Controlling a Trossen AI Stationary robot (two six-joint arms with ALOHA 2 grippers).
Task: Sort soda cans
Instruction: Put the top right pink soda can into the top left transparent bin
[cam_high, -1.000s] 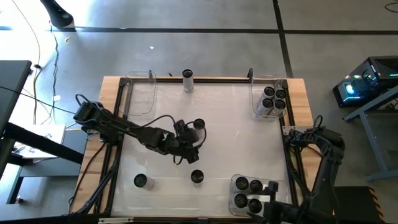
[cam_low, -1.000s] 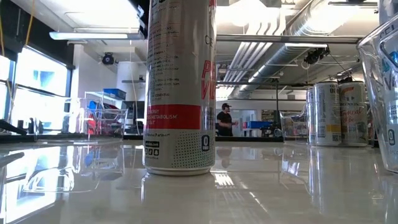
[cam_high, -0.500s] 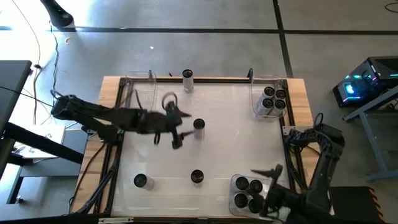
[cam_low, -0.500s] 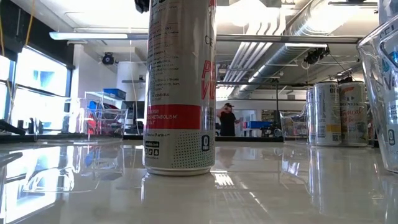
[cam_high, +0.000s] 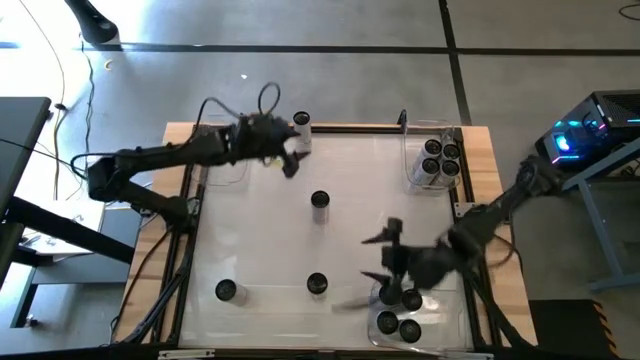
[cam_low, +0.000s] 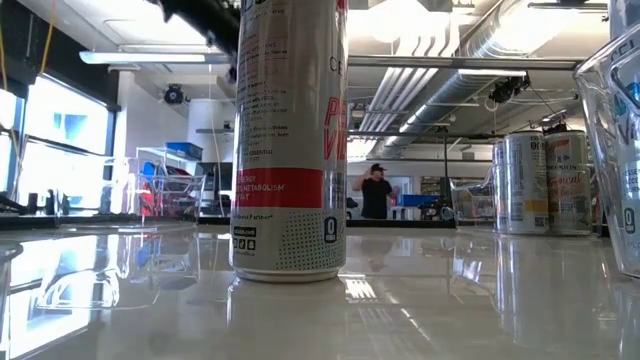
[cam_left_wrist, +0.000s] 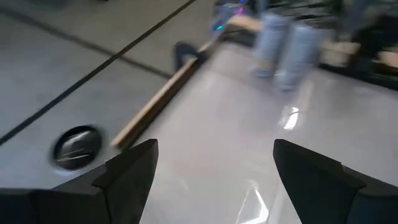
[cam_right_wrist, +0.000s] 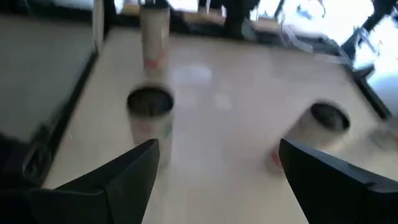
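Single soda cans stand on the white table: one at the far edge (cam_high: 302, 125), one in the middle (cam_high: 320, 200), one at the near middle (cam_high: 316, 284), one at the near left (cam_high: 226, 291). More cans fill two clear bins, far right (cam_high: 438, 160) and near right (cam_high: 400, 312). My left gripper (cam_high: 290, 158) hovers open beside the far-edge can, with nothing between its fingers (cam_left_wrist: 214, 168). My right gripper (cam_high: 376, 258) hovers open at the left edge of the near right bin, facing the loose cans (cam_right_wrist: 149, 109); it is empty (cam_right_wrist: 217, 168).
A clear bin (cam_high: 228, 150) with nothing in it sits at the far left corner. A black frame (cam_high: 190, 230) and wooden rim border the table. In the low view one can (cam_low: 290, 140) stands close to the camera. A person (cam_low: 375, 192) stands far off in the room.
My left gripper has swung from the middle can toward the table's far edge and risen a little, ending beside the far-edge can; the middle can stays upright. My right gripper has come from the near right corner across the near right bin toward the table's middle. Both stay open.
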